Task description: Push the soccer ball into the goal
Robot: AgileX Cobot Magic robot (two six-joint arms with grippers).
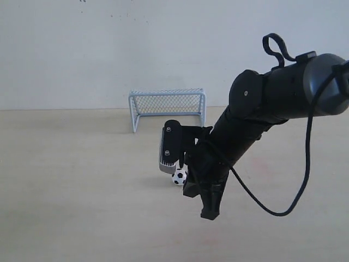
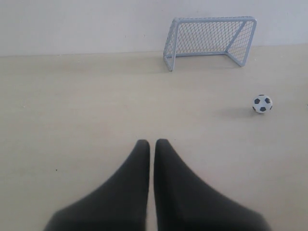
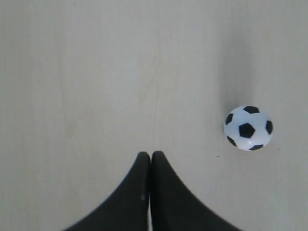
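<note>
- Our right claw (image 3: pixel 150 155), a pair of black tapered fingers, is pressed together with nothing pinched, pointing down at the pale wooden tabletop (image 1: pixel 82 191).
- The tiny white soccer ball with black pentagon patches (image 3: pixel 248 128) rests on the wood just beside this claw's tips, off to one side and not touching them.
- The light-blue framed goal with mesh netting (image 1: pixel 167 102) stands beyond the ball, well apart from the claw.
- Our left claw (image 2: pixel 152 143) is likewise pressed together; ball and goal lie well ahead of it.

Pale wooden tabletop (image 1: pixel 65 185) before plain white wall (image 1: pixel 109 49)
</note>
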